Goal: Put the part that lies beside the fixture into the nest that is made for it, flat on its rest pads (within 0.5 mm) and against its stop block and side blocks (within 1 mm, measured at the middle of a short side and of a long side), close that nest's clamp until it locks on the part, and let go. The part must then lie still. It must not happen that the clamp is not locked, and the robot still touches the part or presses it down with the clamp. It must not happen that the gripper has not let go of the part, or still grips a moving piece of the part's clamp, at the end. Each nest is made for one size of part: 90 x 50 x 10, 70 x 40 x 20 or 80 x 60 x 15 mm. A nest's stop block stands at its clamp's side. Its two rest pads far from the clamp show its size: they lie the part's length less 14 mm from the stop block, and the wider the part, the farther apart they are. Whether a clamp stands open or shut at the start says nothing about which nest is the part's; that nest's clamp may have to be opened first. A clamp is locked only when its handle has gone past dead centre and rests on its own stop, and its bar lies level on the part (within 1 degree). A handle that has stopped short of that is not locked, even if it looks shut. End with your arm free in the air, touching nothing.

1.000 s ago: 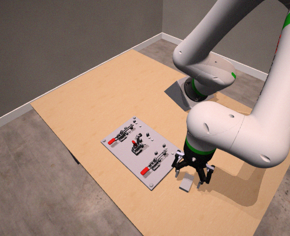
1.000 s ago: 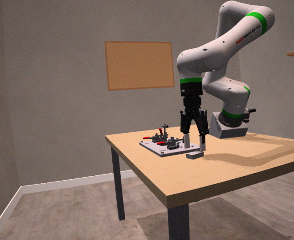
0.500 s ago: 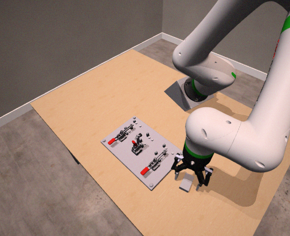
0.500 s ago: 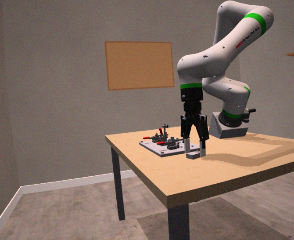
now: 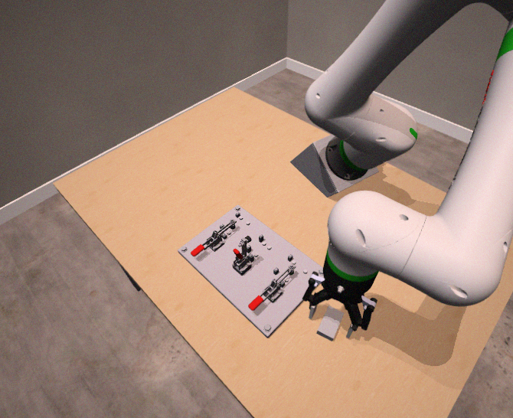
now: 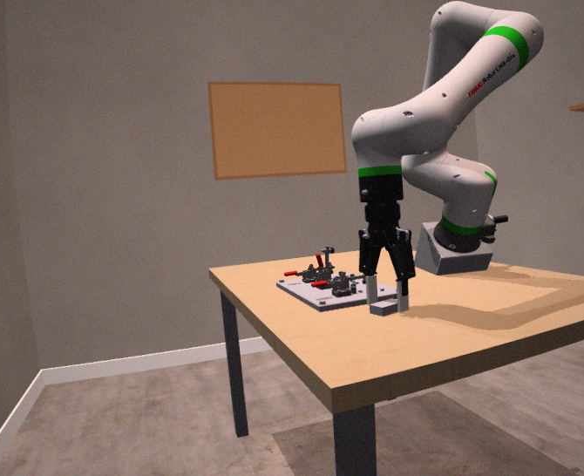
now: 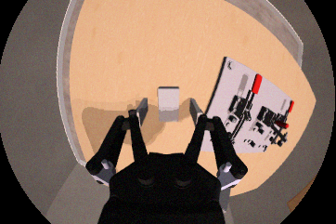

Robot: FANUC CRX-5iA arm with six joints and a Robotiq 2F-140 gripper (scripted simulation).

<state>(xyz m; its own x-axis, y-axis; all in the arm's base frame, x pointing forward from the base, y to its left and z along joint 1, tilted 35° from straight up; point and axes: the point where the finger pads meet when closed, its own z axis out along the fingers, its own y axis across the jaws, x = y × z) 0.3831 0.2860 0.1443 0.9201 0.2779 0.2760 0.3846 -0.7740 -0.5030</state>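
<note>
The part [image 5: 330, 328] [image 6: 381, 309] [image 7: 168, 98], a light grey block, lies flat on the table beside the fixture plate [image 5: 230, 288] [image 6: 308, 296] [image 7: 225, 87]. My gripper [image 5: 331, 321] [image 6: 387, 305] [image 7: 168, 104] points down, open, with its fingers low on either side of the part. The wrist view shows a gap on both sides. The near clamp [image 5: 255, 302] [image 6: 319, 283] [image 7: 257, 84] and far clamp [image 5: 197, 249] [image 6: 290, 273] [image 7: 291, 106] have low handles and lowered bars. The middle clamp [image 5: 237, 253] [image 6: 319, 260] [image 7: 281, 125] stands open, bar raised. Locking cannot be judged.
The plate's near edge is close to the finger on the fixture's side. The raised middle bar [image 5: 246, 245] [image 6: 328, 255] stands highest on the plate. Small stop blocks and pads sit beside the clamps. The robot's base [image 5: 313, 168] [image 6: 461, 262] stands at the back of the table.
</note>
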